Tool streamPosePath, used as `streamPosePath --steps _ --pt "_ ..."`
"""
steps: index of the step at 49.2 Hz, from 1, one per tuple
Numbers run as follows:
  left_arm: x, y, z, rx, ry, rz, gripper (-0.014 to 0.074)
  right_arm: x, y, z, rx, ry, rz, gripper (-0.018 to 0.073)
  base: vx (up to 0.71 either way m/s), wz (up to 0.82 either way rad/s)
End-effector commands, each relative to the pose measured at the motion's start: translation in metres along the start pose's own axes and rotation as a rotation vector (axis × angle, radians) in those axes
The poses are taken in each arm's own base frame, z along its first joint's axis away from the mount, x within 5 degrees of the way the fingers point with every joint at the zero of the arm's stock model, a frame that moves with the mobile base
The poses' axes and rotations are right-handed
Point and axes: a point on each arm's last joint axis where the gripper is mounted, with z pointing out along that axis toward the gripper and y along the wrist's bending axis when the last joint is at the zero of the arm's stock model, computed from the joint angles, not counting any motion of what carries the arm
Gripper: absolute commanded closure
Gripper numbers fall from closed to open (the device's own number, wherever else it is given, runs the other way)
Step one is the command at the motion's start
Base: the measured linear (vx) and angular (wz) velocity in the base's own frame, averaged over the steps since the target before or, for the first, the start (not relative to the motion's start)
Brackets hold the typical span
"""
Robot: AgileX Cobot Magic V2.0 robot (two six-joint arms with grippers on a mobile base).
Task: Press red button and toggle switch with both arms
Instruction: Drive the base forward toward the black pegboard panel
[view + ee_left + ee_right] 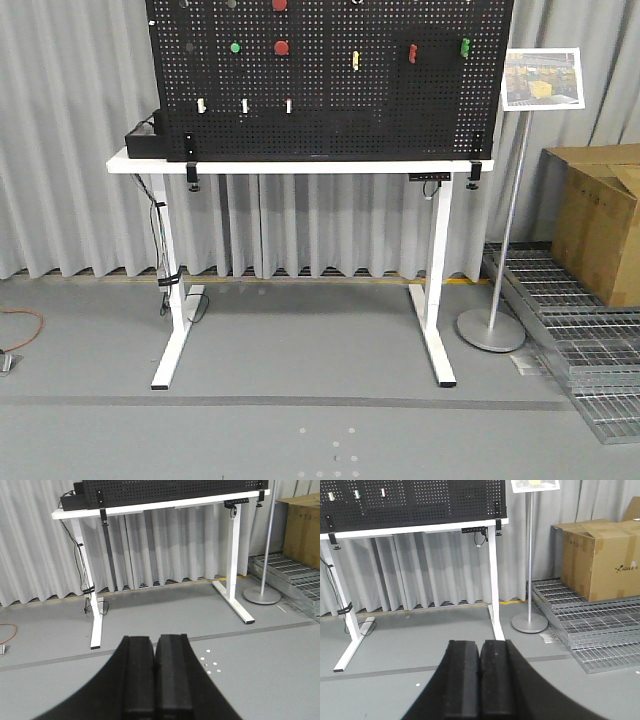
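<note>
The left pincer [156,680] is pointing across the grey floor [260,670], its fingers pressed together on nothing, and the right pincer [480,680] is doing likewise. Both are sitting well apart from the white tabletop [300,167]. There a black pegboard [330,90] is standing upright, carrying the red button [281,47] and, lower left, three white switches [245,105].

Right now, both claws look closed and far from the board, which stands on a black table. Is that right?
Not quite: the table is white, not black, as the exterior front-facing view shows. The rest holds: the left gripper and right gripper are closed, far from the board.
</note>
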Motion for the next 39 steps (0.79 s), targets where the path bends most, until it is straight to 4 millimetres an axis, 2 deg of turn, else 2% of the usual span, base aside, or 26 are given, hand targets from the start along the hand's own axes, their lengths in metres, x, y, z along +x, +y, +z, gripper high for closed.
streamPosePath --steps 1,39 --pt "0.0031 0.0005 0.0009 -0.011 -0.062 -0.013 0.0594 -0.0040 0.0005 -0.0009 -0.005 -0.082 -0.015 0.0562 0.00 0.00" --pt "0.0031 0.0005 0.0009 -0.011 -0.062 -0.013 0.0594 -0.0040 0.0005 -0.0009 -0.005 -0.082 -0.015 0.0562 0.00 0.01"
